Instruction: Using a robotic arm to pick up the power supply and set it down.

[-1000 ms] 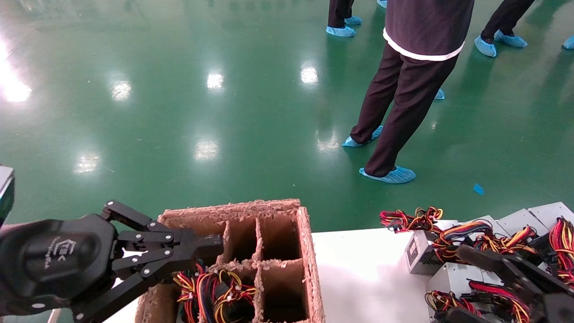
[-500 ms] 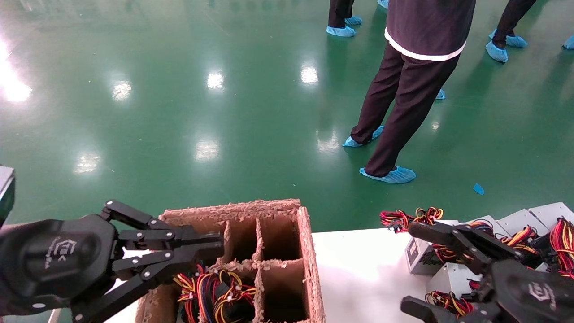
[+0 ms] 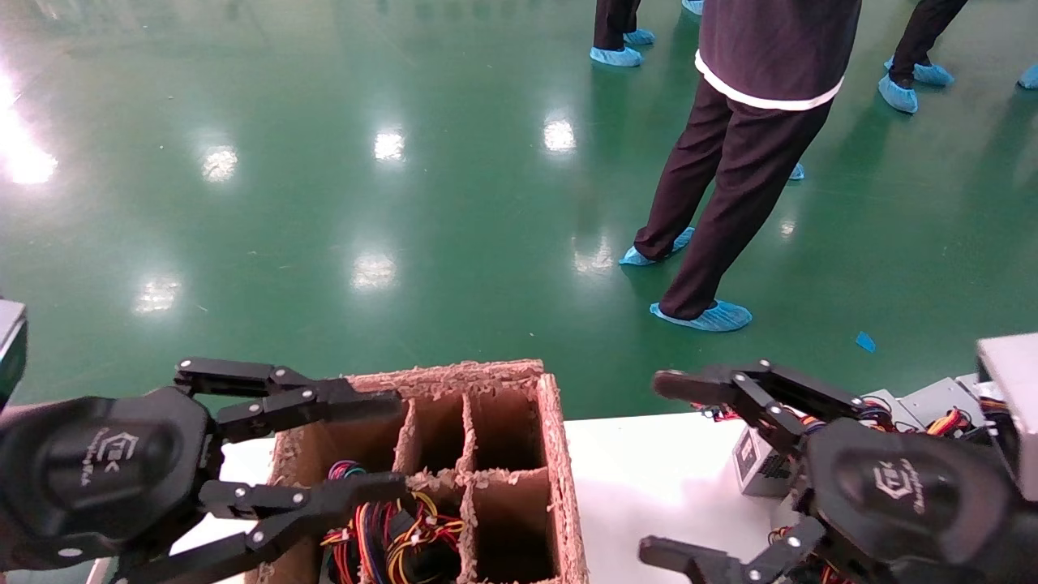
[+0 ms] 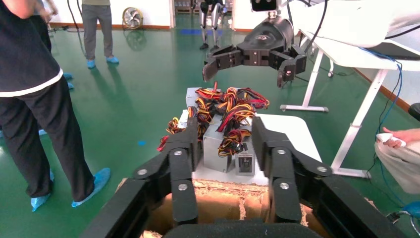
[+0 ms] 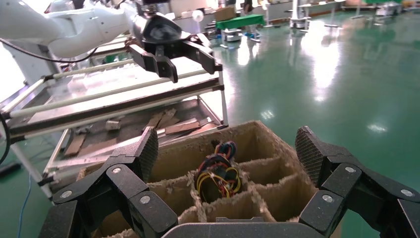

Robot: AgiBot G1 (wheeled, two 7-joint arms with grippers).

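Several silver-grey power supplies [image 3: 758,468] with red and yellow wire bundles lie on the white table [image 3: 649,487] at the right, and show as a pile [image 4: 216,148] in the left wrist view. One more wire bundle [image 3: 389,527] sits in a cell of the brown carton [image 3: 559,454], its box hidden; it also shows as a coil [image 5: 218,174]. My left gripper [image 3: 397,442] hangs open and empty over the carton's left side. My right gripper [image 3: 653,466] is open, empty, above the table between carton and pile. Each wrist view shows the other gripper, the right one [image 4: 245,74] and the left one [image 5: 193,72].
A person in dark clothes and blue shoe covers [image 3: 701,316] stands on the green floor beyond the table, others farther back. A metal rack with scrap pieces [image 5: 124,124] stands beside the carton. A second white table [image 4: 346,34] is behind the pile.
My left gripper has opened over the carton. My right gripper has risen from the pile of power supplies and come toward the carton, open with nothing in it.
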